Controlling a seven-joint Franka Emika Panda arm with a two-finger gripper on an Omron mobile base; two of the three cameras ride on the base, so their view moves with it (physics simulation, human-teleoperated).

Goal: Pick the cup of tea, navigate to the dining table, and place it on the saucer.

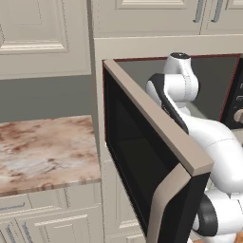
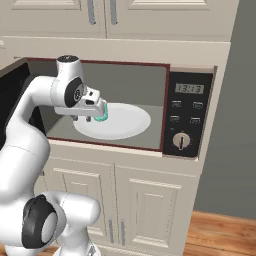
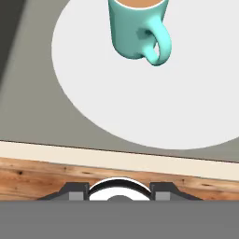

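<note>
Cup of tea [image 3: 136,29] upright on microwave turntable [image 3: 186,102]

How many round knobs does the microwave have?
1. The round knob sits low on the microwave's dark control panel, under the small buttons and the clock display, right of the open oven space.

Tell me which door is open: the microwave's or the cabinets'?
The microwave door, the dark, tan-framed panel swung out left of the cavity. The cream cabinet doors all sit shut.
</note>
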